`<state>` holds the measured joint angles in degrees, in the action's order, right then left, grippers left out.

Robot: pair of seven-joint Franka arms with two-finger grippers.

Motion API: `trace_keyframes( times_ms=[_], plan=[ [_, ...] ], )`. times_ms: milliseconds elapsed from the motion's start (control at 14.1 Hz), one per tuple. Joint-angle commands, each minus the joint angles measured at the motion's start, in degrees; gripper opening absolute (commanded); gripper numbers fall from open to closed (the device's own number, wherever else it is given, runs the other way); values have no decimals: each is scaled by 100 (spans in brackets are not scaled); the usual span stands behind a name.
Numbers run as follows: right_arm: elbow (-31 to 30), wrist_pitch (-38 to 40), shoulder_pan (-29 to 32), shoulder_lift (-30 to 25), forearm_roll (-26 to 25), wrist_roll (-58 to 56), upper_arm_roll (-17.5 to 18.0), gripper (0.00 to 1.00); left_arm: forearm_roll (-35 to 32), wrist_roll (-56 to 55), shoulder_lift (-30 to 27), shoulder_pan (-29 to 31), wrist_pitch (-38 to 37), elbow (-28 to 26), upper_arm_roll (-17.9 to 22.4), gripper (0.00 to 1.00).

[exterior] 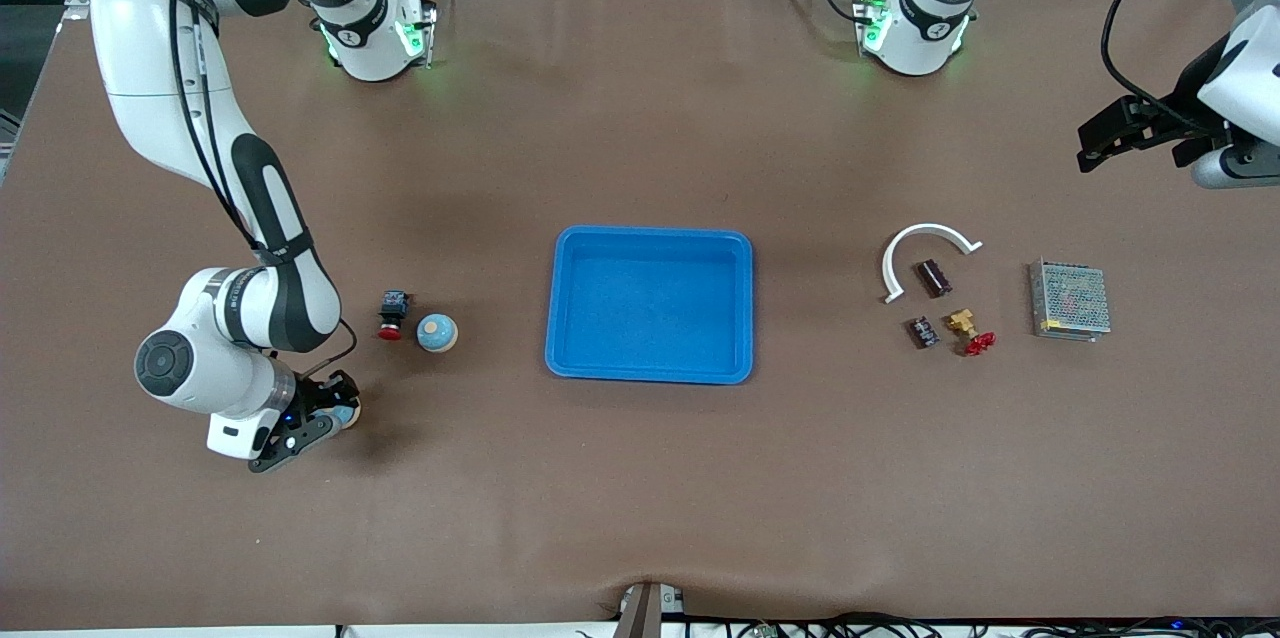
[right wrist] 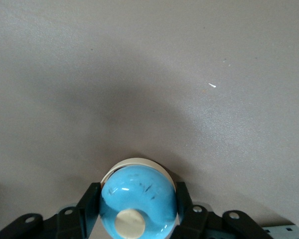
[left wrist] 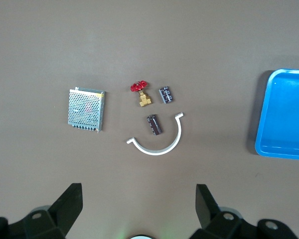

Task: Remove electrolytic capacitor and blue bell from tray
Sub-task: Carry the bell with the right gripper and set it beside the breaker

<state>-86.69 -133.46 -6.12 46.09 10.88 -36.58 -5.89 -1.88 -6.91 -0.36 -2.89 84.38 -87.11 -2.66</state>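
The blue bell [right wrist: 138,201] sits between the right gripper [exterior: 318,418]'s partly opened fingers, so they should open fully before lifting clear; the left gripper [left wrist: 138,209] waits wide open, empty.

The left gripper [left wrist: 139,209] hung over bare table with its fingers [left wrist: 67,206] spread wide. On the table lay a metal mesh box [left wrist: 86,109], a red-handled brass valve [left wrist: 141,93], two dark capacitors [left wrist: 166,94] [left wrist: 155,124] and a white curved clip [left wrist: 157,145]. The blue tray's [left wrist: 284,114] corner showed.
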Motion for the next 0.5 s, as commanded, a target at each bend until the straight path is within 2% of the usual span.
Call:
trace_keyframes(
  times_ms=[0,142,426],
  plan=[
    [65,57,111,-30,152,-104,106,100,118,-30,1,-36,26,-8,29,100],
    [117,127,102,-65,152,-60,106,100,127,-30,-8,-36,26,-8,29,100],
    [452,1144,41,-292,134,727,88,100,127,-39,-8,-36,70,1,29,100]
  ],
)
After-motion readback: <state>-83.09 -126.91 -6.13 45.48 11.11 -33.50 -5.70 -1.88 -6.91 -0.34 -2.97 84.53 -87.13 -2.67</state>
